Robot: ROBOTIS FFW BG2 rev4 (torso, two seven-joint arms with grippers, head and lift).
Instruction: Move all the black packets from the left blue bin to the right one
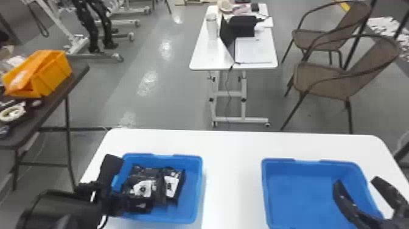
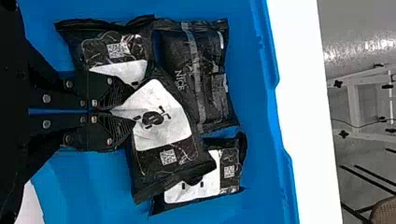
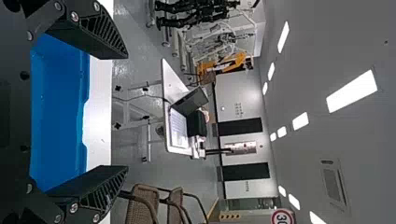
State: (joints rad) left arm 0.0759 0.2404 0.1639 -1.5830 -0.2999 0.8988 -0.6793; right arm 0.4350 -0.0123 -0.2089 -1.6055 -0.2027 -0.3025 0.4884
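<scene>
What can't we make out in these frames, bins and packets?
Left bin's left wall, head view: partly behind the left arm.
Right bin's near rim, head view: cut off by the bottom edge.
Lower packets' overlapped parts, left wrist view: under the top packet.

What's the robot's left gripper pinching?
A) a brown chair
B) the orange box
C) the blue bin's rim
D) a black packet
D: the left gripper has its jaws together with the white corner of a black packet between them.
</scene>
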